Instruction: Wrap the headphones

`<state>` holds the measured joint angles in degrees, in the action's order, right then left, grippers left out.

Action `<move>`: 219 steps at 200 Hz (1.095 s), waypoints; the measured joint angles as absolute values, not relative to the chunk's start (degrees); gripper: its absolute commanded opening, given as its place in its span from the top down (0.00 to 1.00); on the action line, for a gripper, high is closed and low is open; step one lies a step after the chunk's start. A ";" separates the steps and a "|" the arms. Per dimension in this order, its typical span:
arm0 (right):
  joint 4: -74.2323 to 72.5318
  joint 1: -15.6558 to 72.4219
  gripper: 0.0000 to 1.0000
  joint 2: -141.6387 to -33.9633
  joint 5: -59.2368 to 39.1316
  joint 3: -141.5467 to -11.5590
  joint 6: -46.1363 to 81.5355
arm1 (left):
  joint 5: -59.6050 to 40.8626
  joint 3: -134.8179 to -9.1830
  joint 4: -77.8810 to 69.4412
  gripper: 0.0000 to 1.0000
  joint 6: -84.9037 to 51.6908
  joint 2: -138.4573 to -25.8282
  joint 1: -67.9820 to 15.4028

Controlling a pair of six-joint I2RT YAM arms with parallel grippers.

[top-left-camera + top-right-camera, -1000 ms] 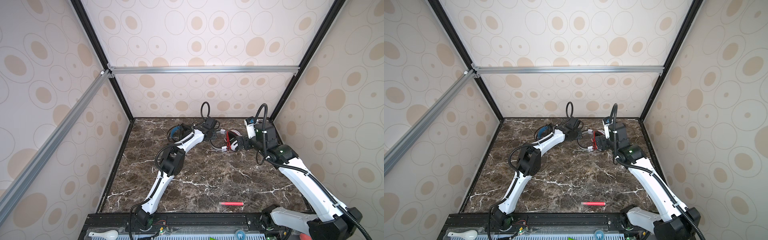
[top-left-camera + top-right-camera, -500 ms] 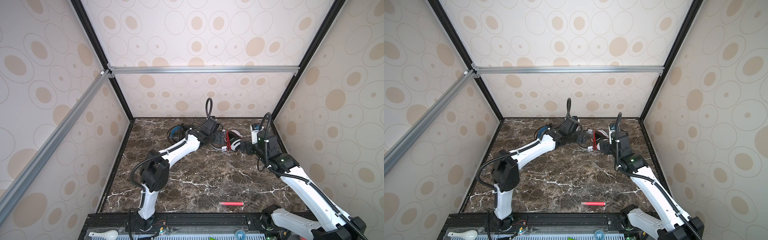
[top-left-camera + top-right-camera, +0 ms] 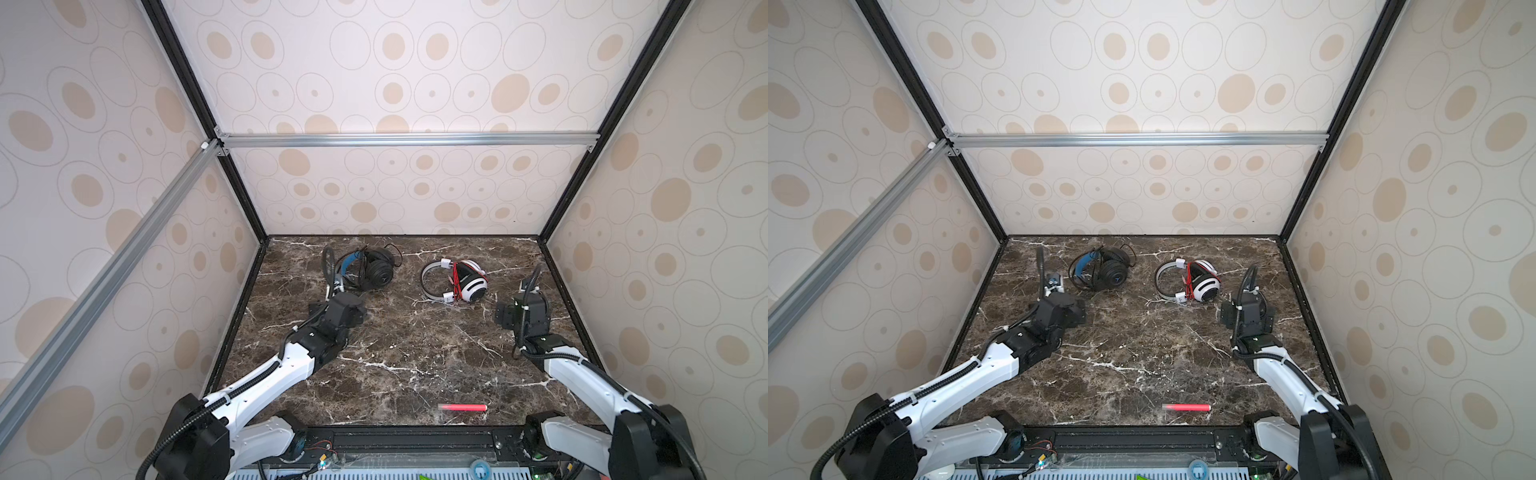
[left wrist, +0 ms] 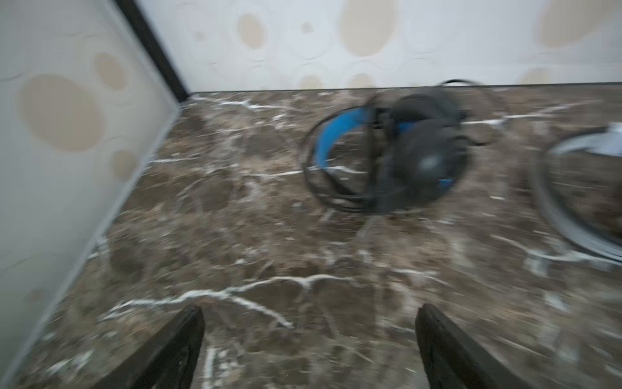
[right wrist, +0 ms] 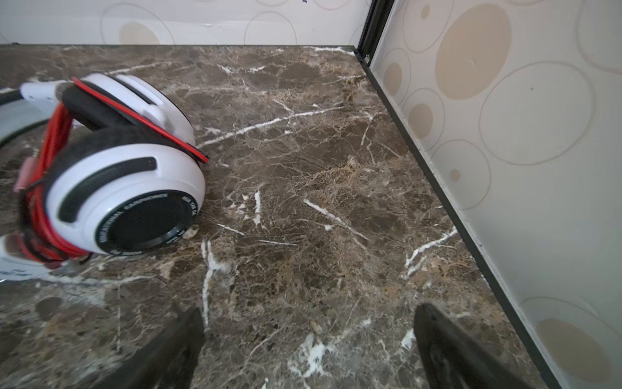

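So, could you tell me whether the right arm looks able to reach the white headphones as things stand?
Probably yes. The right gripper is open and empty, the white headphones lie nearby, and only bare table shows between them, so nothing seems to block the way.

Your left wrist picture is all blurry. The black headphones [image 4: 417,155] ahead of the left gripper [image 4: 309,307] are just a dark and blue smear. Ahead of the right gripper [image 5: 308,308], to its left, the white headphones [image 5: 124,188] are cut off by the picture's edge. The little red thing [image 3: 462,407] far behind both grippers is too small to name.
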<state>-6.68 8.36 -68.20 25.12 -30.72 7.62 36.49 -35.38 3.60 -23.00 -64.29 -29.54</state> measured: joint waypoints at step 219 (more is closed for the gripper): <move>-44.56 2.48 0.00 -88.01 8.60 -23.16 1.48 | 28.88 -17.17 -66.28 0.02 3.62 -88.05 -12.03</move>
<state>-44.56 2.48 -88.01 8.60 -23.16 1.48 28.88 -17.17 -66.28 3.62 -88.05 -12.03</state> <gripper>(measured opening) 0.997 0.982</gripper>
